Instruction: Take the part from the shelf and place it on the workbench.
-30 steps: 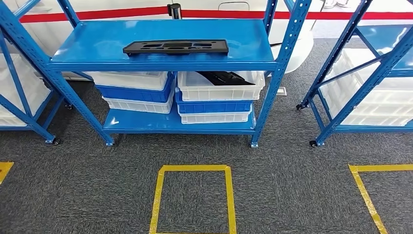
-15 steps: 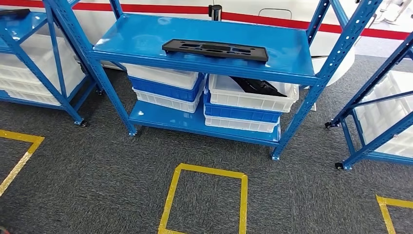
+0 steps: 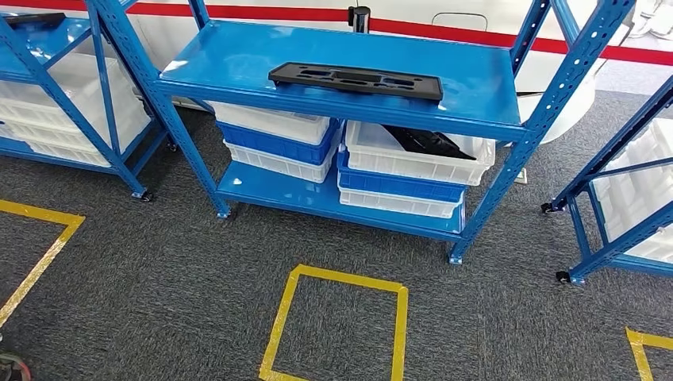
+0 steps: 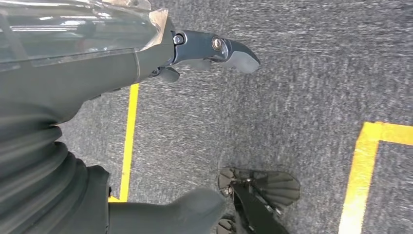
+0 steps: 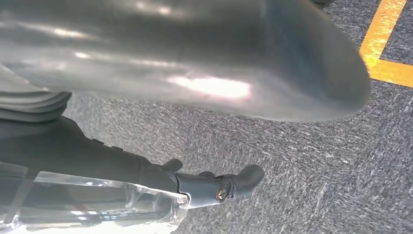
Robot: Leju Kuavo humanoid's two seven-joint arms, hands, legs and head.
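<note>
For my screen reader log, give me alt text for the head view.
A flat black part lies on the top level of a blue shelf, above stacked white and blue bins. Yellow tape squares mark the grey carpet in front.

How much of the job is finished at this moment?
Nothing is finished yet. The black part lies untouched on the blue shelf, no workbench is seen. Nothing is in hand: the left robot hand and right robot hand hang empty over the carpet. Approaching, grasping and placing all remain.
</note>
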